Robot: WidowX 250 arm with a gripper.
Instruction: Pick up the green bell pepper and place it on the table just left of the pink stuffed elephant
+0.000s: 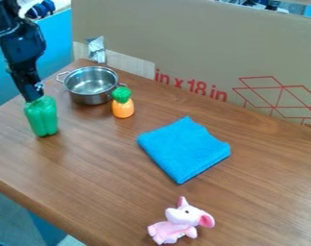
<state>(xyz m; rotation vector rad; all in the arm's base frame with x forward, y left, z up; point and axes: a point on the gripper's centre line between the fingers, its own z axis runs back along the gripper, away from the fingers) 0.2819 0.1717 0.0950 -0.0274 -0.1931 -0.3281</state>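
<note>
The black gripper point(34, 92) hangs down at the upper left, its lower end right at the top of a green toy bell pepper point(42, 116). The pepper stands upright over the left part of the wooden table. Whether it is held or rests on the table, I cannot tell. To the right of the gripper is a metal pot point(90, 85) with wire handles. An orange toy with a green top point(123, 106) stands close beside the pot's right side.
A folded blue cloth point(184, 148) lies near the middle of the table point(88, 182). A pink plush elephant point(179, 222) is near the front. A large cardboard panel point(197, 48) walls off the back, with a small silvery packet point(96, 49) behind the pot.
</note>
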